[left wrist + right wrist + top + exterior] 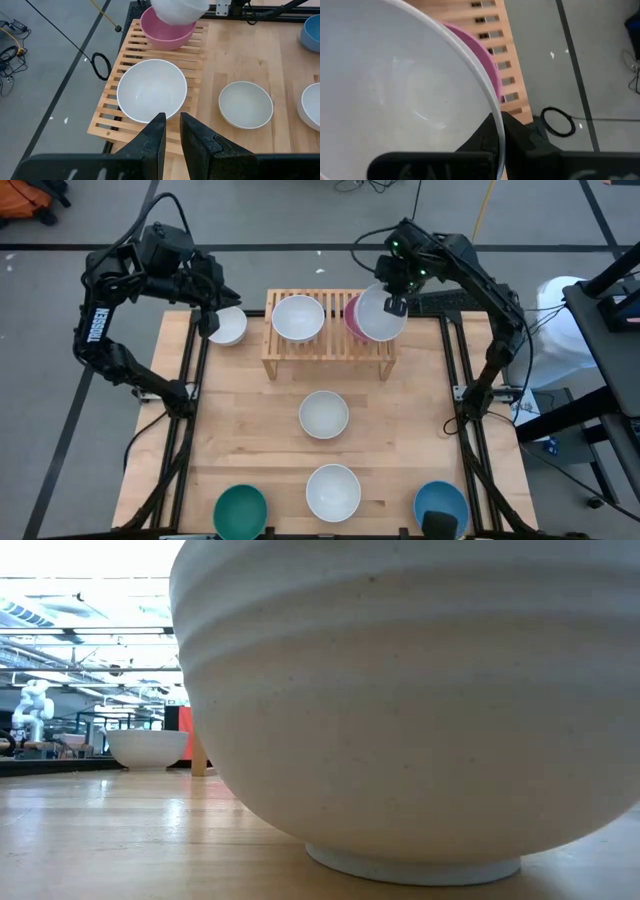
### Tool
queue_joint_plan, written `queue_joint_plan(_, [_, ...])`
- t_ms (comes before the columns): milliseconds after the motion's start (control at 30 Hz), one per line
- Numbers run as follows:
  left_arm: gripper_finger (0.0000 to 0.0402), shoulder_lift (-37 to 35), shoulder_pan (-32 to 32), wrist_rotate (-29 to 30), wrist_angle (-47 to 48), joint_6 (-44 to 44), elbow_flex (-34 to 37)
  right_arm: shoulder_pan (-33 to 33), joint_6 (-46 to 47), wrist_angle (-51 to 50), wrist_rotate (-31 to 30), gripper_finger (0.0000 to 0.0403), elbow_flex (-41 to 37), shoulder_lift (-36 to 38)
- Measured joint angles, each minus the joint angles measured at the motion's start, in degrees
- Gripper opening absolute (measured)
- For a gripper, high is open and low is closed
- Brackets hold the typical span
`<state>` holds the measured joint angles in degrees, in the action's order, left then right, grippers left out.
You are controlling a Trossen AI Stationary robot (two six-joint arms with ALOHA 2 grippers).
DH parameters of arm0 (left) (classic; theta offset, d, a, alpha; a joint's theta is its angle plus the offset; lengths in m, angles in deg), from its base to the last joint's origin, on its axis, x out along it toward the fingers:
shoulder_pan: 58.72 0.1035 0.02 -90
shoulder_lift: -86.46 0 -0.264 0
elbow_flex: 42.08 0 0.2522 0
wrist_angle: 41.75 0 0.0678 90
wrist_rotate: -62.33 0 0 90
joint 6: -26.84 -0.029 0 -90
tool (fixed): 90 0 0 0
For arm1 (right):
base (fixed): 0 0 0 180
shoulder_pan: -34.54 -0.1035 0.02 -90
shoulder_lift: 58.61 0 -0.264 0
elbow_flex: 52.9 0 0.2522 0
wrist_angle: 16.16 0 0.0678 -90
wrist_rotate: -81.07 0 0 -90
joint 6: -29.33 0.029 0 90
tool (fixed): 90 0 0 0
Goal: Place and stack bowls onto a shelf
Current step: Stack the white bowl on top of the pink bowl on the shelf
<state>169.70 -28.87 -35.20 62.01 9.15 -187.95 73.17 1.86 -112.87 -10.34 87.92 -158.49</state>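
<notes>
Shelf: light wood rack (330,340) at the far middle of the desk (400,430), long axis running left to right, slats running front to back.
White bowl on shelf: sits upright, mouth up, on the shelf's left part (298,318).
Pink bowl: upright on the shelf's right part (352,318), largely covered from above by the carried bowl.
Carried white bowl: held over the pink bowl (380,315), mouth up and a little tilted; whether it touches the pink one I cannot tell.
Right hand: fingers pinched together on the carried bowl's rim (499,131), one inside and one outside the wall.
Left hand: off the shelf's left end (208,320), fingers a small way apart, nothing between them, high above a white bowl (228,327) standing on the desk.
Desk bowls: white one at the centre (324,415), another white nearer the front (333,492), teal bowl front left (241,513), blue bowl front right (440,508), all mouth up.
</notes>
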Motion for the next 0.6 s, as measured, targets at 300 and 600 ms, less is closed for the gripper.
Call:
queue_joint_plan(300, [0.0062,0.0,0.0,0.0,0.02,0.1,0.0,2.75,-2.82,0.18,1.4,0.0,-0.02,-4.91])
queue_joint_plan(600, [0.0062,0.0,0.0,0.02,0.02,-0.04,0.0,4.78,-7.53,0.72,9.25,0.0,-0.04,-8.48])
